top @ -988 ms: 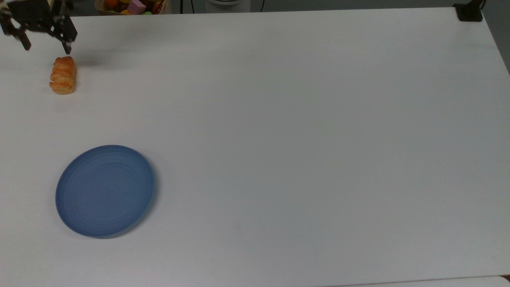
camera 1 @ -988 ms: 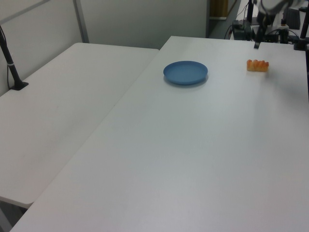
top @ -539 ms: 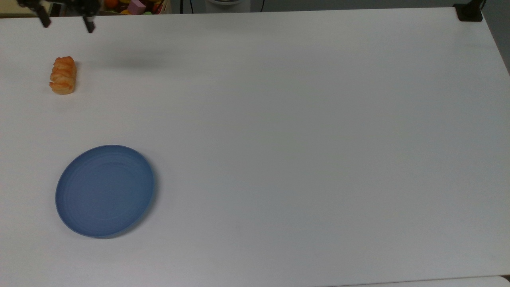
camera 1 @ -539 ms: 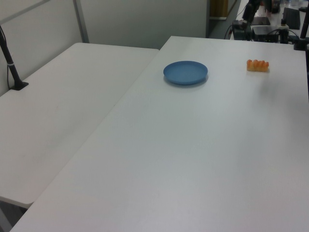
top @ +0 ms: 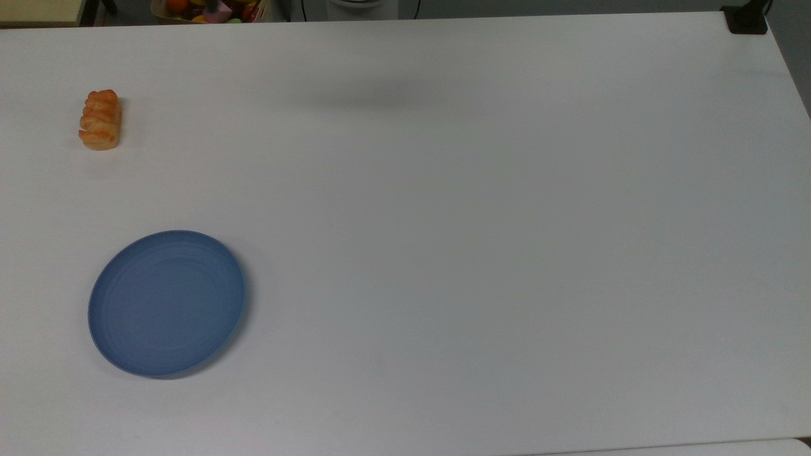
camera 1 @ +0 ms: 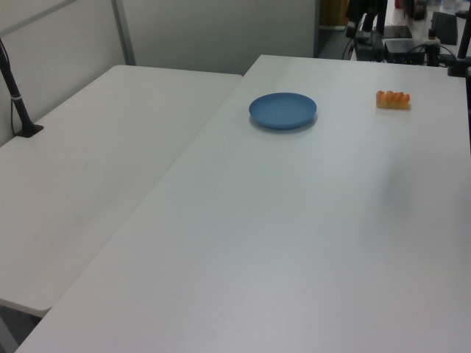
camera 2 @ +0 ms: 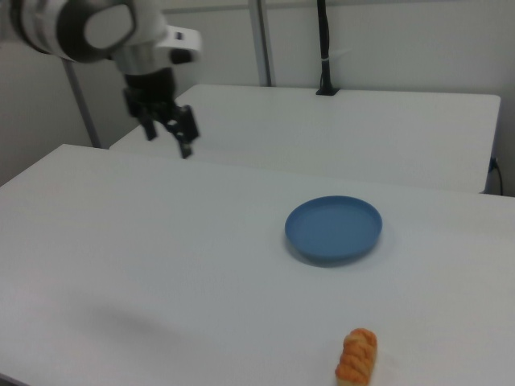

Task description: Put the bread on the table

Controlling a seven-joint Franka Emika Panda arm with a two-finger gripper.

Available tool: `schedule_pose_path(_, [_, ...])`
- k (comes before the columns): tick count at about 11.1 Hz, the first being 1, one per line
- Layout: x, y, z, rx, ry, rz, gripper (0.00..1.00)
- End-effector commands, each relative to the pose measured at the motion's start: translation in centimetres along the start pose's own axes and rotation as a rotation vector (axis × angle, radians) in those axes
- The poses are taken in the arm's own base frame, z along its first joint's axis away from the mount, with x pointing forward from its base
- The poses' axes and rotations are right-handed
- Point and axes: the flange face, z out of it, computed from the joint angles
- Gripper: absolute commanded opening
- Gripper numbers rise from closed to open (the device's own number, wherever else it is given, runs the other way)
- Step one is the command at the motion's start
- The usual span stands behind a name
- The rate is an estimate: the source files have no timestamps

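The bread, a small golden-orange roll, lies alone on the white table near the top view's upper left. It also shows in the left view and at the right view's bottom edge. In the right view my gripper hangs open and empty, high above the table at the upper left. It is far from the bread and from the blue plate.
The blue plate sits bare at the top view's lower left. A box of colourful items stands past the far edge. A black clamp grips the top view's upper right corner. A second white table adjoins.
My gripper has risen from just above the bread and moved away, leaving the top view. The bread and plate have stayed put.
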Motion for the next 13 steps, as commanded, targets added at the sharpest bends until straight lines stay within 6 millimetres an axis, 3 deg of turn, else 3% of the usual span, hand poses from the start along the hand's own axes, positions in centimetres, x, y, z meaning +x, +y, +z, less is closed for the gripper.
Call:
schedule_pose_path(1, [-3.0, -7.9, 0.8, 0.005, -0.078, -0.068, 1.00])
schedule_pose_path(3, [-4.4, -11.6, 2.4, 0.001, -0.104, -0.150, 1.00])
schedule_pose_path(4, [-4.4, -12.0, 3.0, -0.005, -0.108, -0.166, 1.00])
schedule_pose_path(7, [-3.4, -11.1, 4.6, -0.040, -0.069, -0.280, 1.00])
schedule_pose_path(10, [-2.2, -8.3, 4.1, -0.064, -0.032, -0.296, 1.00])
schedule_pose_path(13, [-2.4, -8.4, 4.2, -0.064, -0.042, -0.290, 1.00])
